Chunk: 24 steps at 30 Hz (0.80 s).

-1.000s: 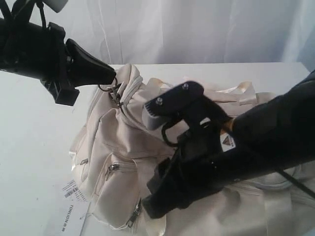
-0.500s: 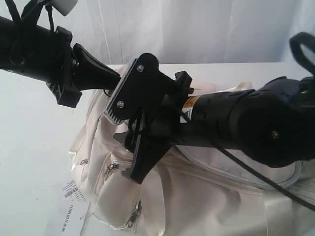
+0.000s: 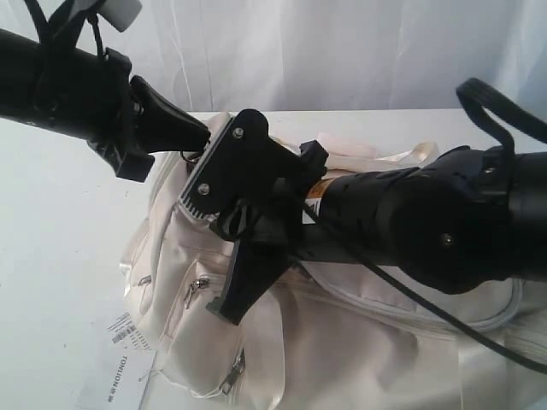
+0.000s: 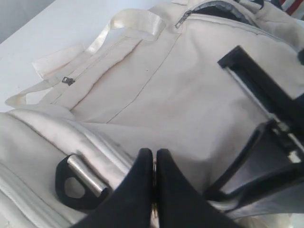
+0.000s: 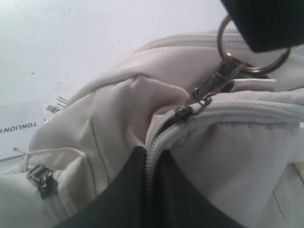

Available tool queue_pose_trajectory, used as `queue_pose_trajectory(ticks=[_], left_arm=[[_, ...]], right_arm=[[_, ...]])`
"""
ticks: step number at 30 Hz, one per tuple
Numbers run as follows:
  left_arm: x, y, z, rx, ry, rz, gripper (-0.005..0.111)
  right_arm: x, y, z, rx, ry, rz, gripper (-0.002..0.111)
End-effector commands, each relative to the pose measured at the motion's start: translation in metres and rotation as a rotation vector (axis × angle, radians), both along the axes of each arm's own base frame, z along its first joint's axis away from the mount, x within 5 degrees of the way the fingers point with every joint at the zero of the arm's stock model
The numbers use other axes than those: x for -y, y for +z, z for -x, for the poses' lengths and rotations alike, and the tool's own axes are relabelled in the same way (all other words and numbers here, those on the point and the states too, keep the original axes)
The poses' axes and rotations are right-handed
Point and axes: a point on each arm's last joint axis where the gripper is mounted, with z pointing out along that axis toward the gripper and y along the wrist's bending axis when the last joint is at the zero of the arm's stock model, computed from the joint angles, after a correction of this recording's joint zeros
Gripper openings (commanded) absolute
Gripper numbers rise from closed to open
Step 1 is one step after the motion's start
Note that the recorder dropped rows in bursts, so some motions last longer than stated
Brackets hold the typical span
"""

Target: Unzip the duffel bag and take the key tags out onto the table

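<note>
One white paper label with a barcode lies nearest in the exterior view, flat on the worktop at the near corner of the duffel bag. The worktop is plain white and wide, and a few tiny dark specks on it show in the right wrist view. The cream bag sprawls across its middle, slumped and creased. Its near side carries zipped pockets with small metal pulls.

Over the bag, the right arm reaches in from the right, and its claw points down at the upper seam. Its two dark fingers are drawn close, pinching the fold of fabric that carries the main zip. The white zip teeth run straight between them.

Just beyond, at the bag's end, the left claw is fully closed, its fingertips pressed together on a metal ring. A clip hangs from that ring and joins the zip's end.

Farther along the bag, webbing straps lie loose, and grey lining shows in an opening. Next to it sits a red-and-blue scrap, too cropped to identify.

Behind the worktop's far edge hangs a pale, softly folded backdrop.
</note>
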Motion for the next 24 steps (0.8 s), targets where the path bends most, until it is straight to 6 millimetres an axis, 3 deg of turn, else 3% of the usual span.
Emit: queue_pose_trajectory(ticks=[1, 7, 20, 24], left_arm=[[0.003, -0.008, -0.018, 0.021, 0.062, 0.012, 0.0], [0.015, -0.008, -0.04, 0.033, 0.027, 0.061, 0.0], [0.036, -0.006, -0.128, 0.212, 0.152, 0.04, 0.0], [0.04, -0.016, -0.154, 0.236, 0.214, 0.031, 0.0]], right_arm=[[0.005, -0.002, 0.002, -0.073, -0.021, 0.028, 0.0], [0.005, -0.003, 0.003, -0.092, -0.024, 0.041, 0.0], [0.006, -0.005, 0.004, -0.122, -0.029, 0.049, 0.0], [0.006, -0.005, 0.004, -0.124, -0.028, 0.05, 0.0]])
